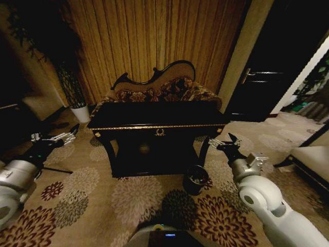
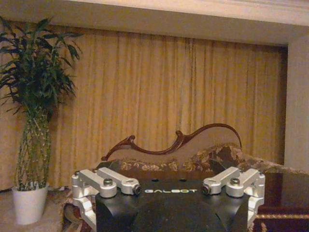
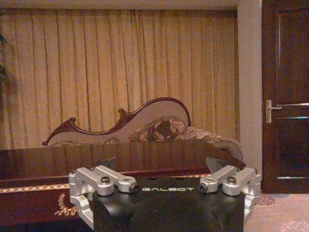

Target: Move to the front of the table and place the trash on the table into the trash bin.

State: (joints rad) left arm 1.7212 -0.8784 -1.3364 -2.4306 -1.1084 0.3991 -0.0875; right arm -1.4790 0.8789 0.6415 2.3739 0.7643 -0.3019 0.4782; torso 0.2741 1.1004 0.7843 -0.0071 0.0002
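Observation:
The black table (image 1: 159, 122) with gold trim stands ahead of me at centre, a little way off. Its top is dark and glossy, and no trash can be seen on it. The small round trash bin (image 1: 196, 179) sits on the carpet by the table's front right leg. My left gripper (image 1: 71, 133) hovers open to the left of the table, holding nothing. My right gripper (image 1: 224, 142) hovers open off the table's right front corner, above and just right of the bin. In the right wrist view the right gripper (image 3: 163, 165) faces the table's long edge (image 3: 43, 166).
A floral sofa (image 1: 154, 91) with a curved dark frame stands behind the table before tan curtains. A white plant pot (image 1: 80, 113) is at the back left, a dark door (image 1: 267, 77) at the back right, and a pale seat (image 1: 308, 157) at the right. Patterned carpet lies in front.

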